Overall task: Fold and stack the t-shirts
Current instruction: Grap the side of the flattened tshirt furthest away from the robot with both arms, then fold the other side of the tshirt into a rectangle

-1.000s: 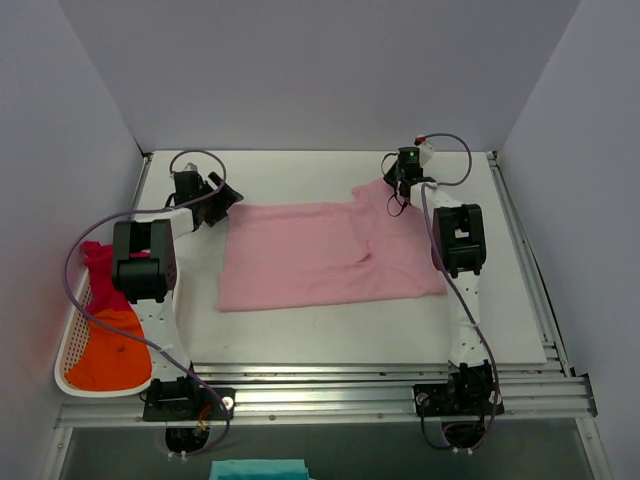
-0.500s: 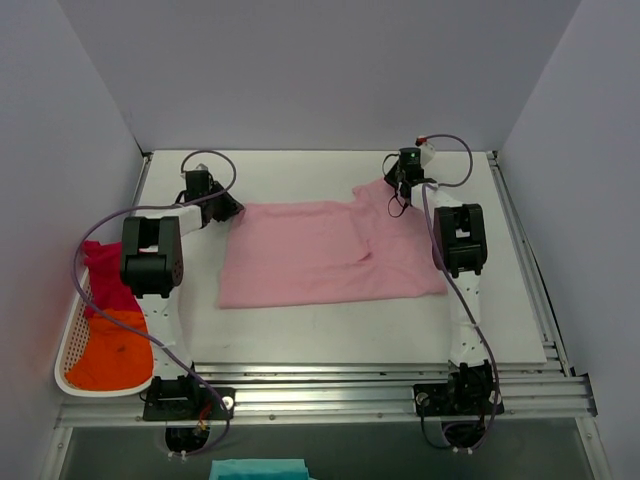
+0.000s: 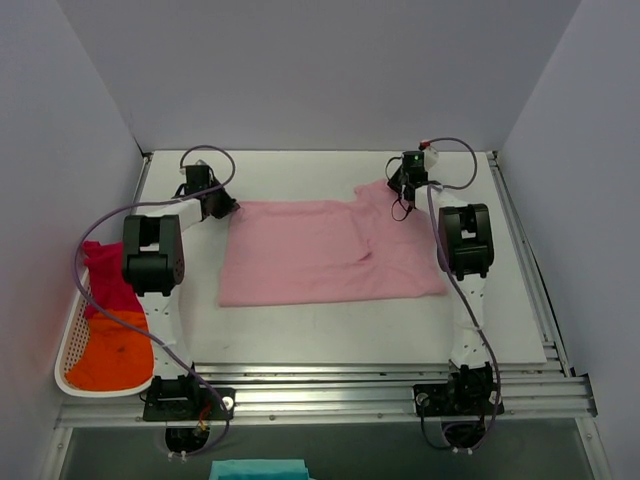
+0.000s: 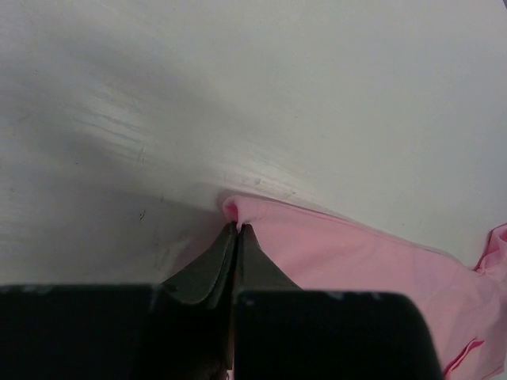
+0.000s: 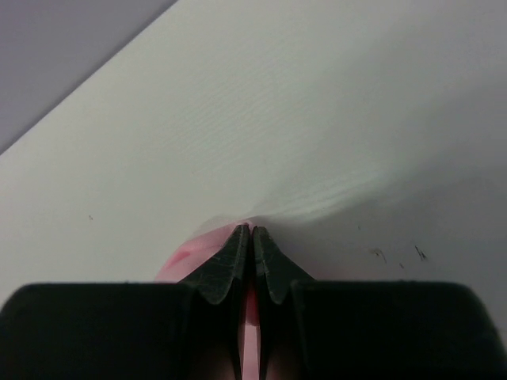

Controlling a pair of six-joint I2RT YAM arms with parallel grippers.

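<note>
Two pinches to log: your left jaws are clenched on the far-left corner of the light pink t-shirt (image 3: 330, 255), and your right jaws are clamped on its far-right corner. The shirt lies spread mid-desk (image 3: 300, 340). Magenta-red t-shirt (image 3: 104, 275) and orange t-shirt (image 3: 112, 350) sit in the white basket (image 3: 66, 352) at the desk's left edge.

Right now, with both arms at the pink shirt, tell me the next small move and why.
Probably pull both far corners slightly toward the back, together, to straighten the shirt. The left fingers and right fingers are each shut on a far corner of the pink shirt, which lies spread flat on the table.
</note>
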